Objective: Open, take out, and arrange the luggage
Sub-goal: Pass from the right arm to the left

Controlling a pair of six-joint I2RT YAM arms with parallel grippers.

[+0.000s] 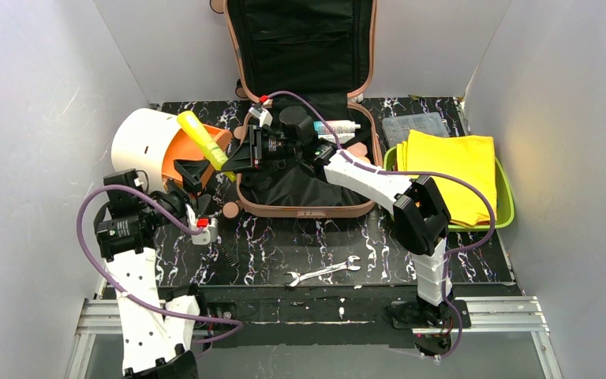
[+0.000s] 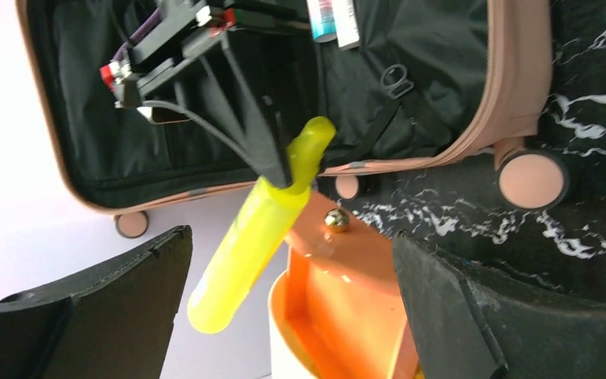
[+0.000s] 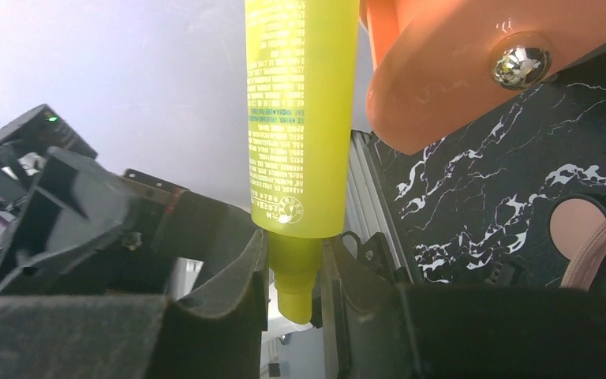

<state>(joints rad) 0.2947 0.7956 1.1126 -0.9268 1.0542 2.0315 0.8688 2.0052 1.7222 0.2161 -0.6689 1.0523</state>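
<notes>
Luggage [image 1: 308, 211] open, unpacking stage: right gripper [image 3: 293, 272] pinches yellow tube [image 3: 300, 118] by cap, left gripper [image 2: 292, 308] gaping, empty. Next, guessing: hand-off or set-down.

Salmon-pink luggage [image 1: 308, 55] lies open, black-lined lid propped upright.

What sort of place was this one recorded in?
Probably a lab robot cell, not a home: plain white panels box in a marble-print tabletop, and the left arm and right arm are bolted to an aluminium rail.

White walls [image 1: 35, 103] around black marble tabletop [image 1: 473, 253]
</notes>
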